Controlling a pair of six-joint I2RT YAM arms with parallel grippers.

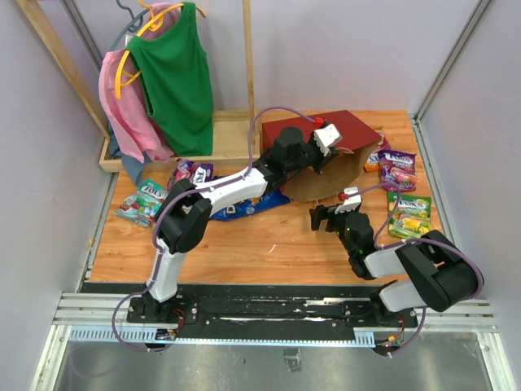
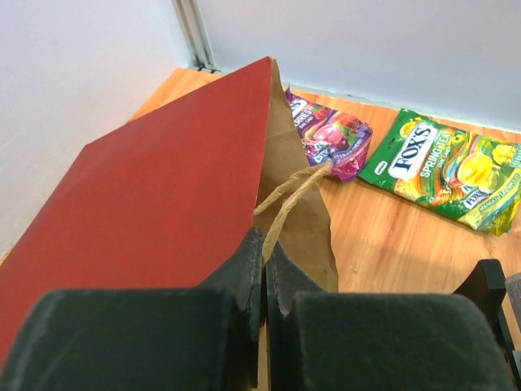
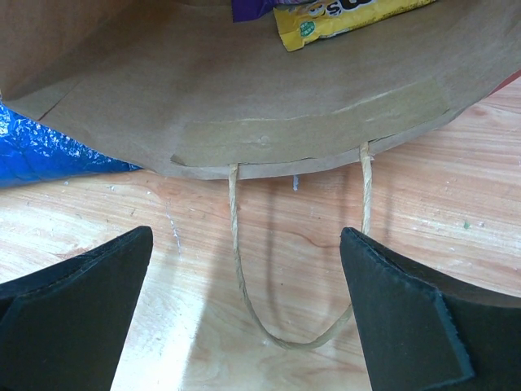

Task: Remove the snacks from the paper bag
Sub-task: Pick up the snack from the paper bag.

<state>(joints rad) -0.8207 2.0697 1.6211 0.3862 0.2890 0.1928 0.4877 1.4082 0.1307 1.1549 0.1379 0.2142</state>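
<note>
Wooden surface [image 1: 244, 244] is carrying everything. Nearest, the right hand [image 3: 247, 236] is hovering spread, a cord handle [image 3: 365, 195] lying between its fingers. Beyond it the paper bag [image 1: 350, 130] is lying on its side, mid-surface. The left hand [image 2: 264, 269] is pinching its upper edge, and a yellow packet [image 3: 342, 12] is sitting inside.

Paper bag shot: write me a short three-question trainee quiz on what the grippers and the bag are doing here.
1. True or false: the right gripper stands open at the mouth of the paper bag, with the lower cord handle lying on the table between its fingers.
2. What is the left gripper shut on? A) the paper bag, at its upper cord handle; B) the Fox's packet; C) the blue chip bag.
3. Short answer: in the right wrist view, what colour is the lettered packet lying inside the bag?
Key: 1 true; 2 A; 3 yellow.
</note>
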